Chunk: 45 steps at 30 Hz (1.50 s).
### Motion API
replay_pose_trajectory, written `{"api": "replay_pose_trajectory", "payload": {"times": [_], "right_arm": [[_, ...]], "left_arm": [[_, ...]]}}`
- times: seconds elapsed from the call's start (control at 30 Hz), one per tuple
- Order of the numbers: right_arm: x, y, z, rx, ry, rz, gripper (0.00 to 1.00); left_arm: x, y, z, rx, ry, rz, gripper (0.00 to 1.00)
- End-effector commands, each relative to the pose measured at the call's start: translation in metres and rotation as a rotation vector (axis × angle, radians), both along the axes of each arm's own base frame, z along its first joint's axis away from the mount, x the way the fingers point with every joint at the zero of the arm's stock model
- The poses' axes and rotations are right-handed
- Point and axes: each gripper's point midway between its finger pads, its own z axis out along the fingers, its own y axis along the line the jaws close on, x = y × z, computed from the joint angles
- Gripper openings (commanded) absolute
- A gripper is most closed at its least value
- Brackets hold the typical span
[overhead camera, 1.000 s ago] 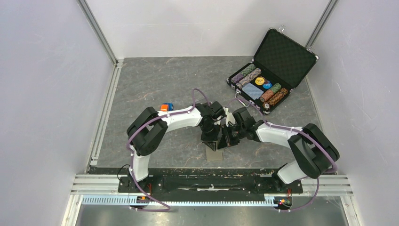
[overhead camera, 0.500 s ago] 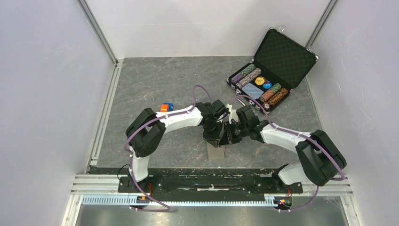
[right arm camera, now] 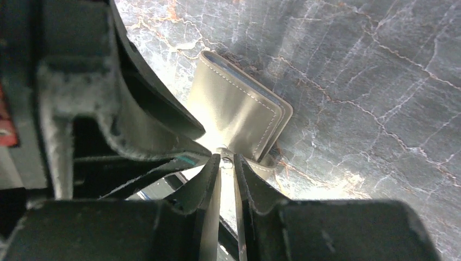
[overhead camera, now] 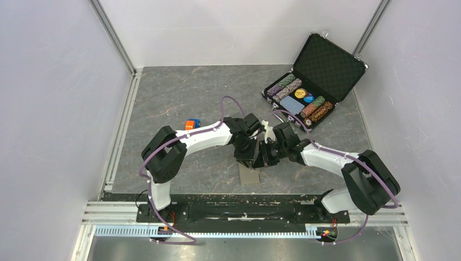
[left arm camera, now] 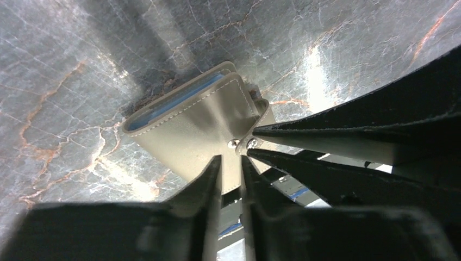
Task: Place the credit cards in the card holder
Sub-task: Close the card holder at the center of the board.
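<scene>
One grey-taupe card holder (overhead camera: pixel 249 175) sits near the middle of the dark marbled table (overhead camera: pixel 179 92), towards the near edge, between two robot arms that meet above it. Its flaps lie close together. A strip of pale blue shows in the open mouth of the fold. Two small metal snap studs (left arm camera: pixel 234 143) glint where the flaps meet the fingers.

The left gripper (left arm camera: pixel 230 160) is empty, with the taupe material showing beyond the narrow slit between its jaws. The right gripper (right arm camera: pixel 226 159) comes in from the other side with its jaws nipped together on the snap tab, so only the right arm grasps the card holder.

No brand or lettering can be read on the leather (its stitched border is the only marking).

To the left, one small orange-and-blue object (overhead camera: pixel 190 124) lies just beside the left arm. At the far right, well apart, one black case (overhead camera: pixel 331 65) stands open. It holds rows of striped poker chips (overhead camera: pixel 318 111) and one blue patterned deck (overhead camera: pixel 292 104), with printing too small to read.
</scene>
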Motion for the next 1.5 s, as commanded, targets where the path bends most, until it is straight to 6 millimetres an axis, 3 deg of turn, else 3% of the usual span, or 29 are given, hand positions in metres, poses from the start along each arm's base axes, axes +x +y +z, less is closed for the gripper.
{"api": "replay_pose_trajectory", "payload": {"times": [0.0,0.07,0.17,0.73,0.8,0.93,1.0,1.13,1.27,1.47], "right_arm": [[0.005,-0.003,0.002,-0.003,-0.032,-0.021,0.17],[0.004,-0.007,-0.002,-0.023,-0.024,-0.026,0.16],[0.002,-0.01,-0.004,-0.03,-0.022,-0.033,0.16],[-0.004,-0.014,-0.015,-0.045,0.009,-0.03,0.14],[-0.003,-0.013,-0.014,-0.042,0.005,-0.027,0.14],[-0.003,-0.012,-0.014,-0.034,0.007,-0.025,0.14],[-0.004,-0.012,-0.014,-0.032,0.006,-0.025,0.14],[-0.004,-0.012,-0.014,-0.031,0.009,-0.025,0.14],[-0.003,-0.011,-0.011,-0.025,0.001,-0.025,0.14],[0.001,-0.007,-0.003,-0.004,-0.018,-0.021,0.14]], "left_arm": [[0.006,-0.01,0.016,-0.07,-0.038,-0.018,0.36],[0.005,-0.013,0.017,-0.105,-0.026,0.001,0.44],[0.004,-0.016,0.017,-0.168,-0.001,0.023,0.45],[-0.003,-0.03,-0.002,-0.25,0.1,0.02,0.24],[-0.002,-0.029,-0.003,-0.241,0.097,0.022,0.25],[-0.002,-0.021,-0.009,-0.191,0.088,0.022,0.35],[-0.003,-0.02,-0.012,-0.187,0.096,0.017,0.35],[-0.004,-0.022,-0.014,-0.19,0.105,0.009,0.23],[-0.002,-0.024,-0.008,-0.203,0.091,0.004,0.03],[0.003,-0.021,0.001,-0.18,0.058,0.005,0.02]]}}
